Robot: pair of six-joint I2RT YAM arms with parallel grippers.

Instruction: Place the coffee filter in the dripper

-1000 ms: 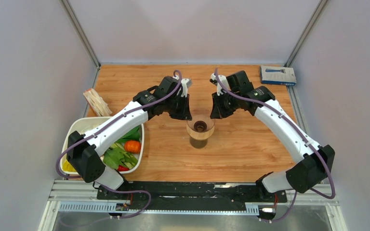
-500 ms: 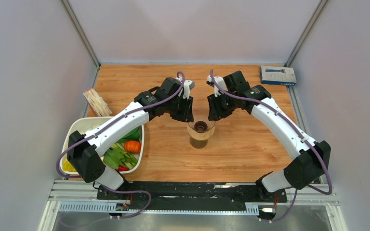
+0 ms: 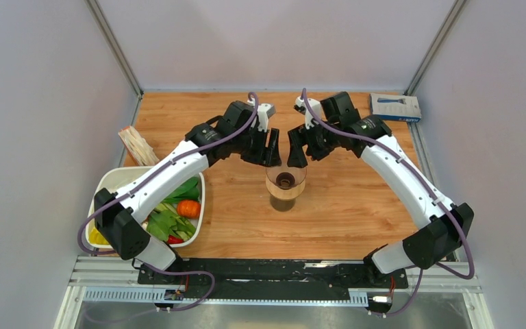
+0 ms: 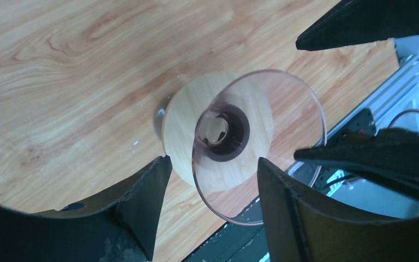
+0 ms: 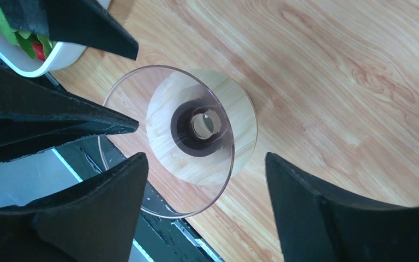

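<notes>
The dripper (image 3: pixel 285 181) stands mid-table, a clear cone over a round tan ring with a dark centre hole. The left wrist view (image 4: pixel 183 117) and the right wrist view (image 5: pixel 240 136) both look down into it, and its inside looks bare. The coffee filter papers are at the left. My left gripper (image 3: pixel 272 157) hangs open just above the cone's far left rim, with nothing between its jaws (image 4: pixel 214 160). Opposite it, my right gripper (image 3: pixel 294 157) is open over the far right rim, also holding nothing (image 5: pixel 205 155). Their tips nearly meet above the cone.
A white tub (image 3: pixel 107 184) of vegetables sits at the near left. A fan-shaped pack of pale papers (image 3: pixel 137 145) leans behind it. A blue box (image 3: pixel 395 107) lies at the far right corner. Grey walls enclose the wooden table (image 3: pixel 356 205).
Both grippers have gone from shut to open. They have also risen a little over the dripper's far rim.
</notes>
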